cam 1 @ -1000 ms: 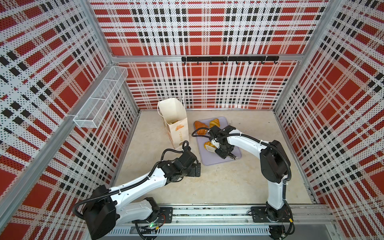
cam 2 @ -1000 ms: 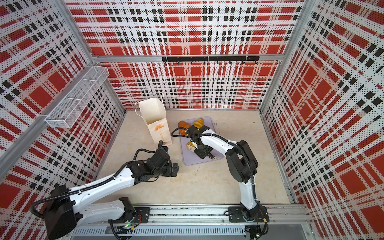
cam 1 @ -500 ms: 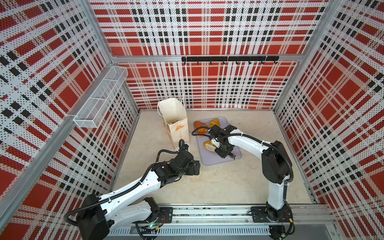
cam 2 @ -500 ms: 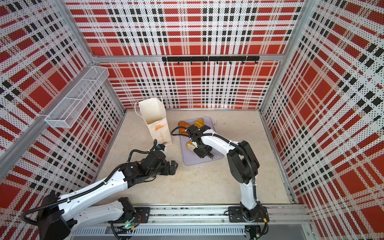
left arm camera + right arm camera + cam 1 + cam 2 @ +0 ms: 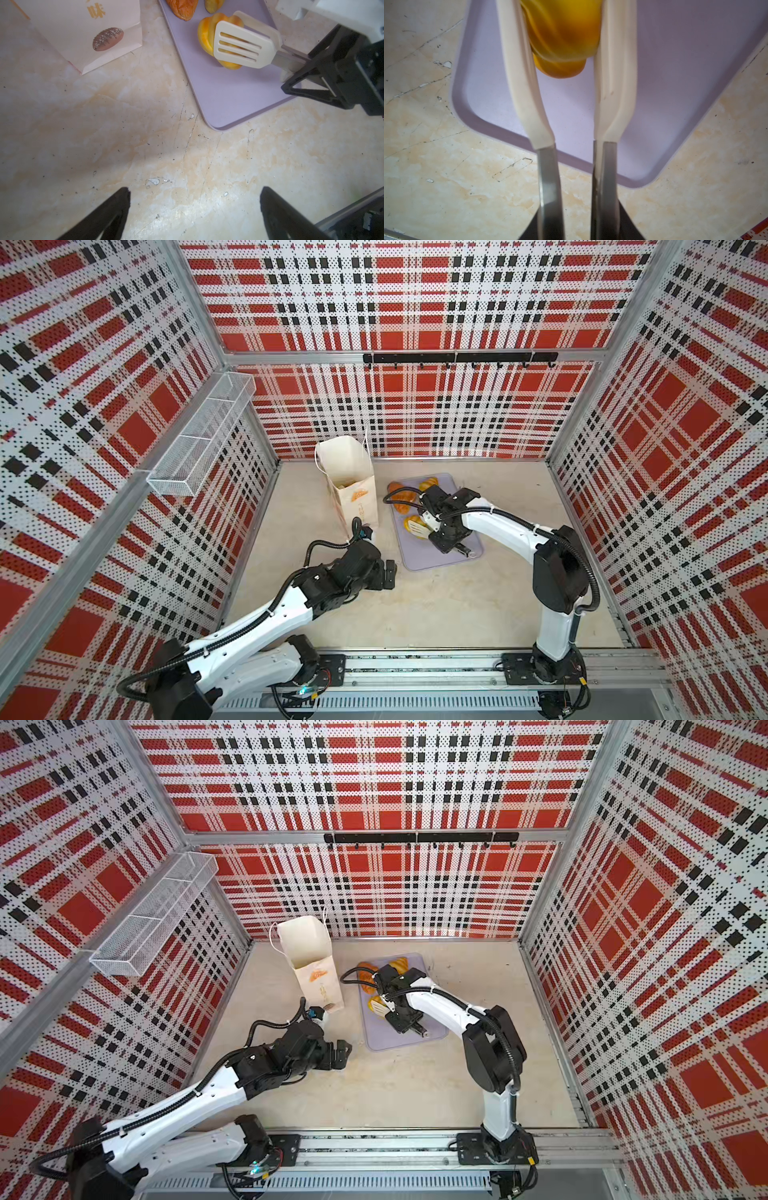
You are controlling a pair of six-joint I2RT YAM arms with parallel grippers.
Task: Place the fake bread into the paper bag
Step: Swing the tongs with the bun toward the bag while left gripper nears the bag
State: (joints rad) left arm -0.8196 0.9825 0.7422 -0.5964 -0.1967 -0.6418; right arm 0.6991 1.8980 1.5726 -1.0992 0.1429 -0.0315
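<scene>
The paper bag (image 5: 353, 472) (image 5: 307, 952) stands open at the back left, and its lower front shows in the left wrist view (image 5: 83, 31). My right gripper (image 5: 446, 537) (image 5: 576, 228) is shut on a pair of tongs (image 5: 548, 176). The tongs' cream slotted heads (image 5: 239, 45) clamp a yellow striped fake bread (image 5: 204, 35) (image 5: 564, 31) over the lilac tray (image 5: 449, 560). I cannot tell whether it touches the tray. A reddish-brown croissant (image 5: 401, 497) and another yellow piece (image 5: 428, 483) lie at the tray's far end. My left gripper (image 5: 390, 568) (image 5: 194, 199) is open over bare tabletop in front of the bag.
A white wire-mesh basket (image 5: 199, 439) hangs on the left wall. A black hook rail (image 5: 457, 358) runs along the back wall. Plaid perforated walls close in three sides. The tray's near corner (image 5: 218, 126) lies just ahead of the left gripper.
The left arm has risen a little and its gripper has crept slightly toward the bag. The right gripper and the tongs stay over the same yellow bread.
</scene>
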